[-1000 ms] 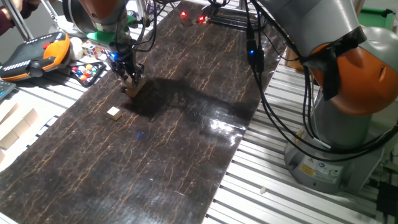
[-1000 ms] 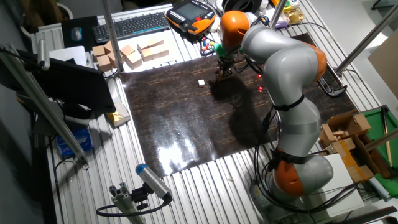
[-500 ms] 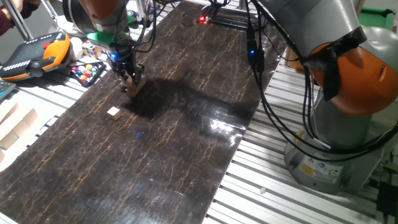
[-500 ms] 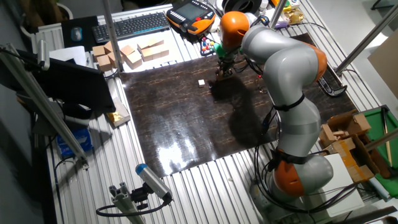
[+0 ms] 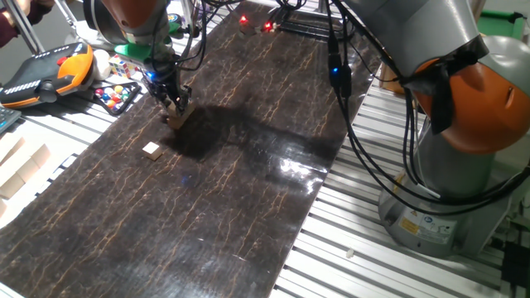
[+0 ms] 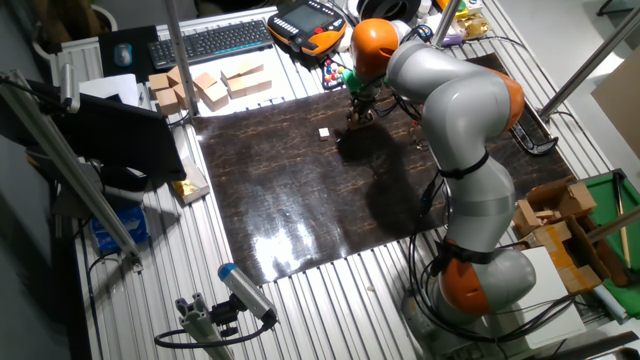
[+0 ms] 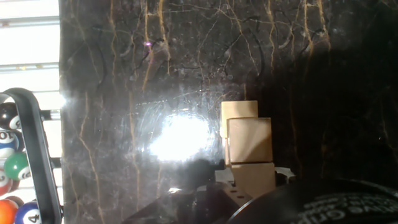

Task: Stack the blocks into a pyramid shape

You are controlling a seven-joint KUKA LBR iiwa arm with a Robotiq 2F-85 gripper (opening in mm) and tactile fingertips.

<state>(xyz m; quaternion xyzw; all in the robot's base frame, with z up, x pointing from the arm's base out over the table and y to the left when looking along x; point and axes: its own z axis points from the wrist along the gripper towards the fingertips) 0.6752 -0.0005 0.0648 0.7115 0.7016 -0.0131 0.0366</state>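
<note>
A small stack of tan wooden blocks [image 5: 179, 117] stands on the dark marble-patterned mat at the far left; it also shows in the other fixed view [image 6: 357, 123]. My gripper [image 5: 171, 104] sits right on top of this stack, fingers close together around the top block. In the hand view, three tan blocks line up in a row [image 7: 249, 140], and the nearest one [image 7: 253, 178] sits between my fingertips. One lone block [image 5: 151, 150] lies on the mat apart from the stack, nearer the front; it also shows in the other fixed view [image 6: 324, 132].
A tray of billiard balls [image 5: 117, 95] and an orange teach pendant [image 5: 50, 70] lie just off the mat beside the stack. Larger pale wooden blocks [image 6: 205, 85] and a keyboard [image 6: 210, 40] lie beyond the mat's edge. The balls border the hand view [image 7: 12, 171].
</note>
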